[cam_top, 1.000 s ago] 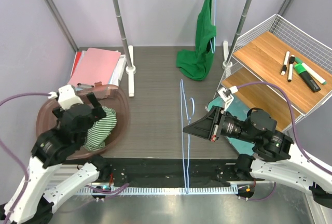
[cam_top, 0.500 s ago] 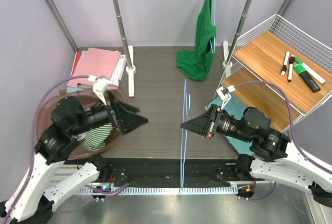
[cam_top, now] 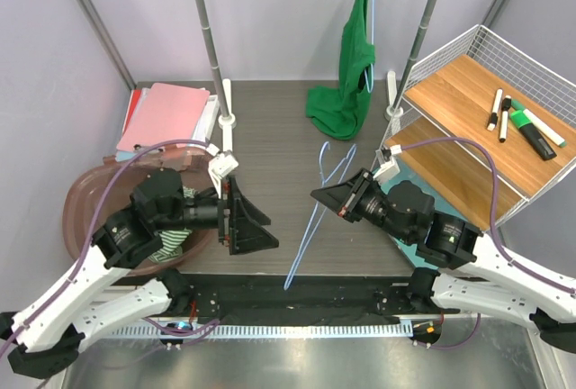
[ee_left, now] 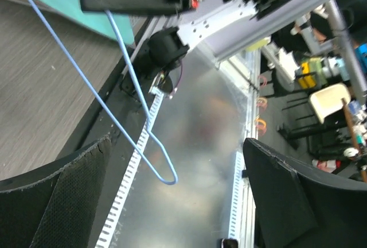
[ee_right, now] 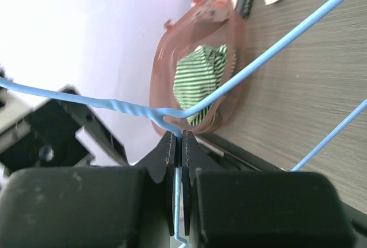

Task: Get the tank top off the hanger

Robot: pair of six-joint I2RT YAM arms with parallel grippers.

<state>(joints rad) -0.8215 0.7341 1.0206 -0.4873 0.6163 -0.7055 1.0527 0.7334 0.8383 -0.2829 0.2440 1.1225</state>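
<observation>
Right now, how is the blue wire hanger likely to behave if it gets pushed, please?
The blue wire hanger is thin, so probably light and springy, likely to wobble. Pinched at one point by the right tool, it may pivot or slip.

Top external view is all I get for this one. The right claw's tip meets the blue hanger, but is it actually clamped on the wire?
Observer: Yes. The right wrist view shows the right claw shut on the blue hanger, with the wire pinched between the two tips.
Operator: Where on the hanger is that grip?
Observer: Just below the twisted neck, where the wire bends down into the claw.
Operator: And the left claw, is it on the hanger too?
Observer: No. In the left wrist view the left claw is open. Its fingers stand wide apart, and the wire shows in the gap ahead, touching neither.
</observation>
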